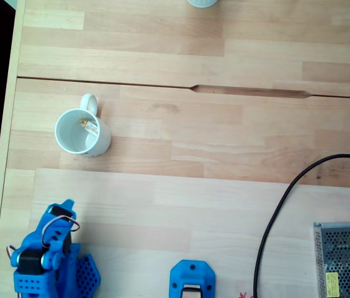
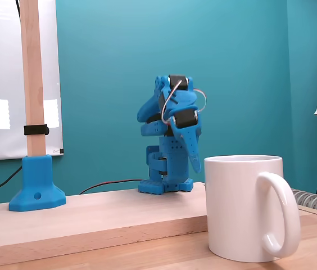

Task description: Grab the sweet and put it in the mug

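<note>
Fixed views: sweet lies in mug, arm folded

We see the gripper [image 2: 194, 147] tucked down against the folded arm, well apart from the mug [image 1: 83, 133]; we cannot tell whether its jaws are parted. It holds nothing we can see. Inside the mug lies the sweet [image 1: 89, 126], near the handle side. We judge the drop done, nothing left.

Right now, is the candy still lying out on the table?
No, in the fixed view from above the sweet lies inside the mug, against its inner wall near the handle.
</note>
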`<state>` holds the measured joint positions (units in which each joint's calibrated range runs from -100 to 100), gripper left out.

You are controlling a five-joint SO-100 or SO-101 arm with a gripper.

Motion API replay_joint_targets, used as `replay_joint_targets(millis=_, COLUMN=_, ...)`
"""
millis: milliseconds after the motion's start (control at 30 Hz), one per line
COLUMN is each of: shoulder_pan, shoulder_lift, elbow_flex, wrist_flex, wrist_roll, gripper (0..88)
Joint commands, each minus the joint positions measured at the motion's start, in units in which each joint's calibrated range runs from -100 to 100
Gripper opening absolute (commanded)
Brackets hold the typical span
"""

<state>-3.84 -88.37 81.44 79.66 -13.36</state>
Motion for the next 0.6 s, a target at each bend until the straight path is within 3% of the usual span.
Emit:
replay_joint_targets(millis=0, shoulder_pan=4.0, shoulder_lift=-5.1, elbow_flex=4.3, wrist_flex=0.3, wrist_roll=0.0, gripper=3.1)
replay_joint_targets(millis=567, shoulder_pan=8.5, shoulder_lift=-7.0, elbow_flex=5.0, wrist_flex=-0.3, wrist_roll=0.1, gripper=3.1)
